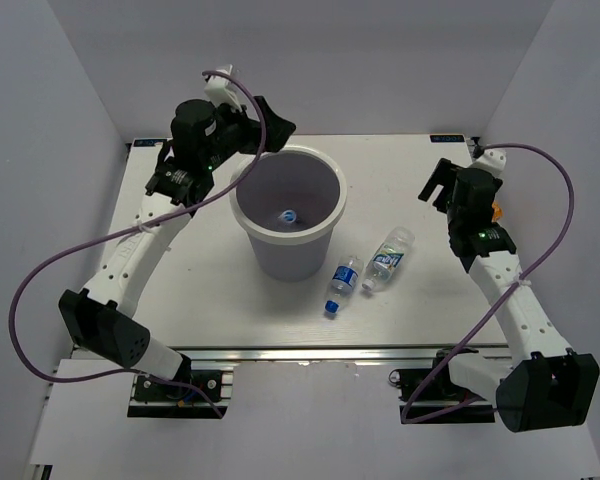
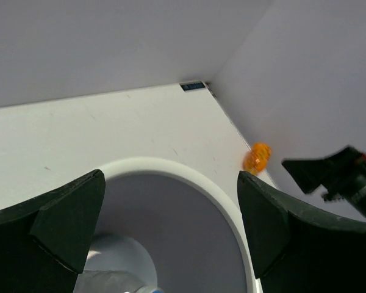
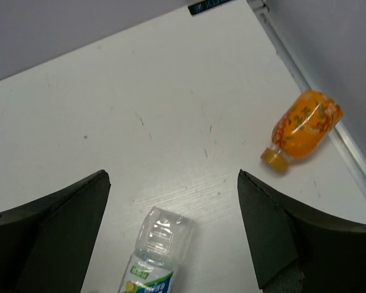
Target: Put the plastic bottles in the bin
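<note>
Four plastic bottles are counted: one clear bottle [image 1: 288, 216], one blue-labelled bottle [image 1: 343, 284], one green-and-white-labelled bottle [image 1: 388, 259], one orange bottle [image 3: 302, 127]; one white bin [image 1: 285, 262] is counted

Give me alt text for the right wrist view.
An orange bottle lies on its side by the right edge of the white table. A clear bottle with a green-white label lies in view between the fingers of the open right gripper.

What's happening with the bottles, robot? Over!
Left gripper open above bin. Right gripper open, empty. One bottle inside bin; three lying on table: blue-label bottle, green-label bottle, orange bottle. Nothing blocking them.
</note>
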{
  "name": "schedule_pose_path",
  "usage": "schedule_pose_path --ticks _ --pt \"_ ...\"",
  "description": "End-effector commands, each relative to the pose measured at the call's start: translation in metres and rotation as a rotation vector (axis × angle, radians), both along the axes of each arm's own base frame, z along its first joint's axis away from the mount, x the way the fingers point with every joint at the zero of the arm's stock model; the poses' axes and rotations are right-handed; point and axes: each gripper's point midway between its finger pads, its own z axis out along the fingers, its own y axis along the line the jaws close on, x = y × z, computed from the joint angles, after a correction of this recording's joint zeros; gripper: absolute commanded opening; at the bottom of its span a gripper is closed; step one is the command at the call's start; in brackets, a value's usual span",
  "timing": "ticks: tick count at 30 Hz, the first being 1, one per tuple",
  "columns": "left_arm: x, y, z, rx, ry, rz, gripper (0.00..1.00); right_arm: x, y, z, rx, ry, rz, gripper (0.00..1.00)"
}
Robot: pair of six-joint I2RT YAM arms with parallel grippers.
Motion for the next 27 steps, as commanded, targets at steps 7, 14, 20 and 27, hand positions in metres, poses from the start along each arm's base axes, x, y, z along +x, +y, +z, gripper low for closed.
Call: schedule_pose_path --ticks 7,14,20,27 --pt "0.066 0.149 -0.034 -0.02 0.108 0.45 0.98 -0.025 0.036 -0.078 0.122 0.384 -0.06 0.89" --pt "0.058 0.207 -0.117 0.029 0.239 0.673 0.98 -0.042 0.051 -0.136 0.045 0.6 -0.161 0.89" --pt "0.059 0.222 -0.165 0.038 0.326 0.7 0.98 -0.035 0.082 -0.176 0.13 0.669 -0.047 0.89" --pt "0.054 0.227 -0.189 0.057 0.376 0.711 0.98 -0.037 0.099 -0.219 0.174 0.76 -0.004 0.86"
